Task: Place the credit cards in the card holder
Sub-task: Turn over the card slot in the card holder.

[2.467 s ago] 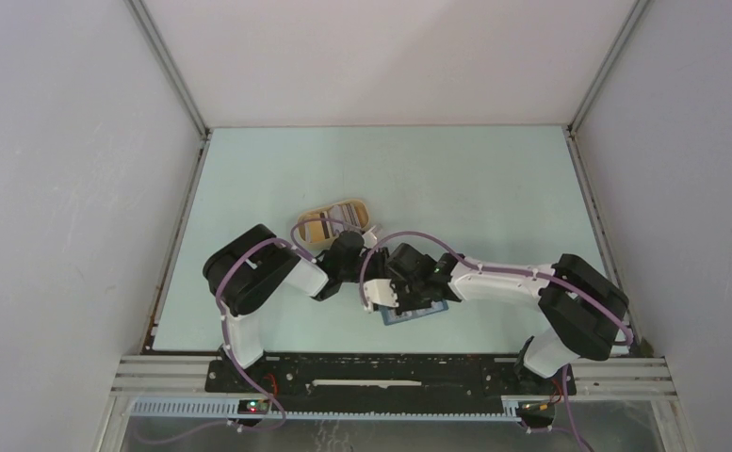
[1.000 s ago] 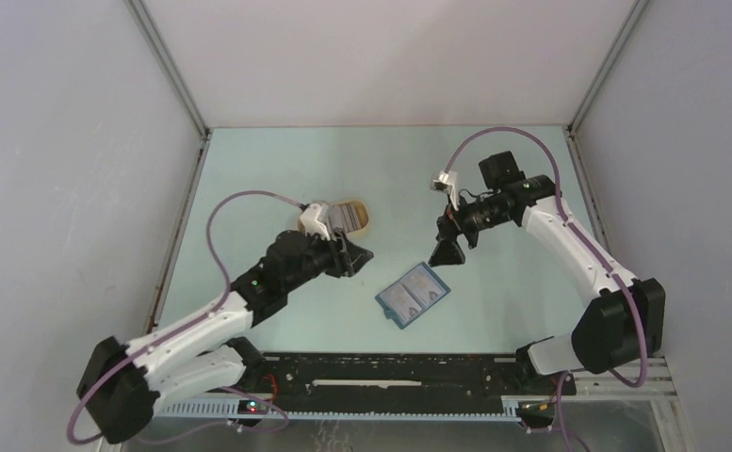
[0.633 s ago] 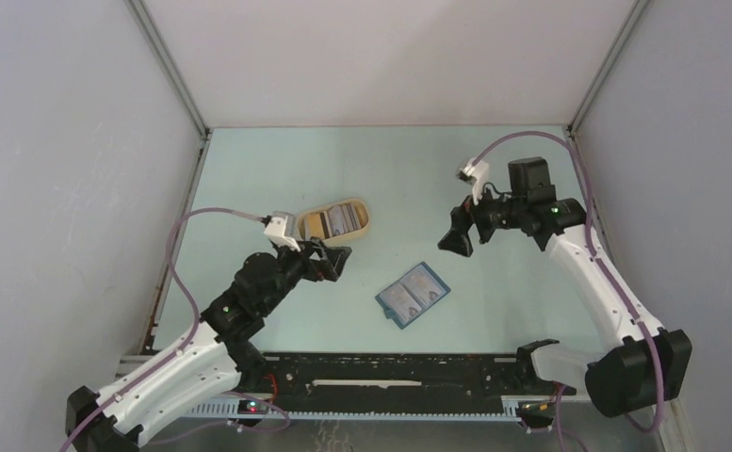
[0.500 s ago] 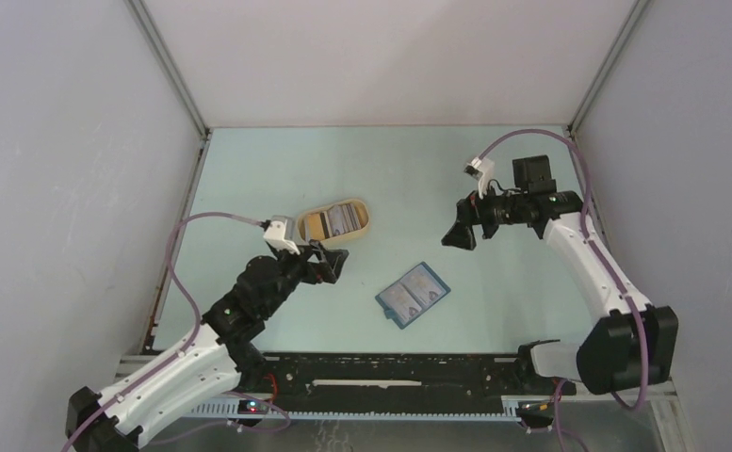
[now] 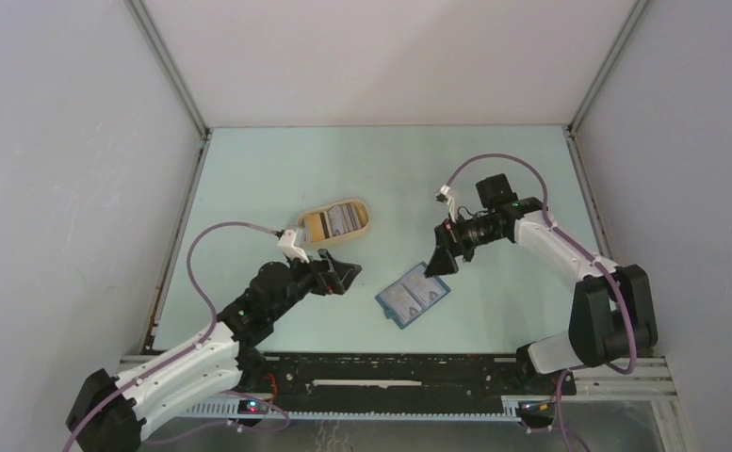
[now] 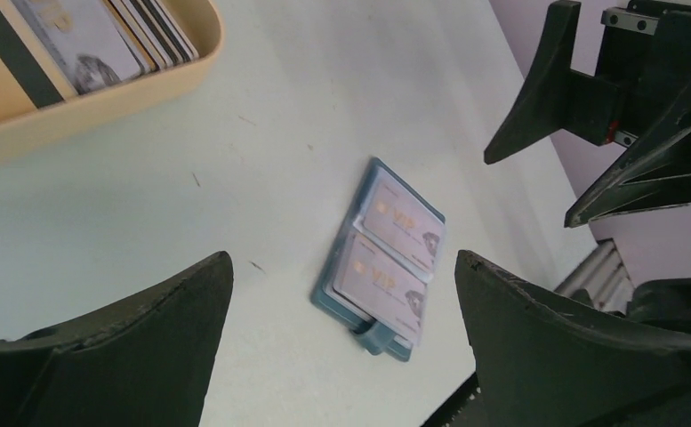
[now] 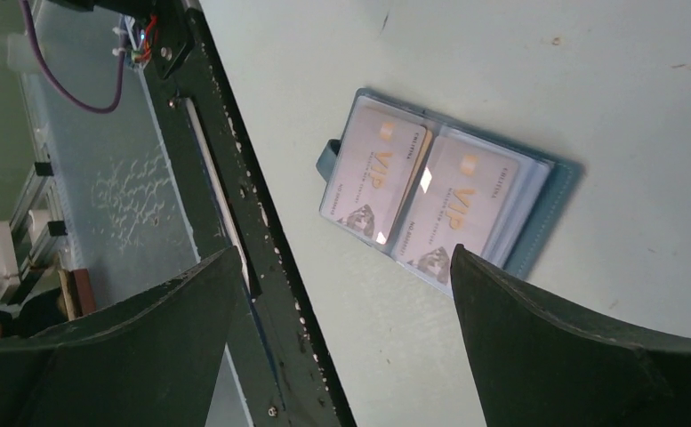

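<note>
Hovering with left gripper [image 5: 343, 268] and right gripper [image 5: 437, 262] spread wide, empty, flanked opened card holder [image 5: 414, 296] showing 2 credit cards [image 7: 377, 173], with more in tan tray [image 6: 101, 102].

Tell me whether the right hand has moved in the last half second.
Yes. In the top view the right hand has come toward the near edge and the robot's left, closing on the card holder, which has not shifted.

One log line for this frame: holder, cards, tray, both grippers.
card holder: open flat, two cards slotted | tray: holds more cards | left gripper: open, empty | right gripper: open, empty
</note>
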Action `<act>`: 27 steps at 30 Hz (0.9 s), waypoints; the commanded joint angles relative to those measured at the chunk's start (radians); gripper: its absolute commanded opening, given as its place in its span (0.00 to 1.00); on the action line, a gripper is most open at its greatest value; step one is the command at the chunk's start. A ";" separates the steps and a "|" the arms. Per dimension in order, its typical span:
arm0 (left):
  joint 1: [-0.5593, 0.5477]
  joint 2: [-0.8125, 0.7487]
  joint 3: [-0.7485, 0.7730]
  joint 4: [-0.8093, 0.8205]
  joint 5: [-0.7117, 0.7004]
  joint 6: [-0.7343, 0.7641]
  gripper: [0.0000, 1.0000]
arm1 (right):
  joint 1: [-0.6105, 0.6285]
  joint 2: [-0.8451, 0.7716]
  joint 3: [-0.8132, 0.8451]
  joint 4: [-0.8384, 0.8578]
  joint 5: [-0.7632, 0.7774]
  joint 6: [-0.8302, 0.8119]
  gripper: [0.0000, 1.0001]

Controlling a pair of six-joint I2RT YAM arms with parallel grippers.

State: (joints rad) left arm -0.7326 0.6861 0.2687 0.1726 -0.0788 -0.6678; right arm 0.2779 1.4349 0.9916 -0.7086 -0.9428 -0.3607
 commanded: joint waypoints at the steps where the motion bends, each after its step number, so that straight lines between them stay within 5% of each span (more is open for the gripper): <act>1: 0.004 0.039 -0.068 0.202 0.071 -0.106 1.00 | 0.050 0.020 0.012 0.012 0.034 0.000 0.96; 19: 0.001 0.368 -0.055 0.505 0.249 -0.226 0.98 | 0.063 0.200 0.059 -0.013 0.112 0.068 0.83; 27: -0.007 0.496 -0.029 0.606 0.314 -0.255 0.89 | 0.049 0.247 0.065 -0.020 0.124 0.086 0.78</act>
State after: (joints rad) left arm -0.7330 1.1366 0.2081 0.6731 0.1818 -0.8948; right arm 0.3340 1.6592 1.0203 -0.7162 -0.8272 -0.2989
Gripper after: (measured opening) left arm 0.922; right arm 0.796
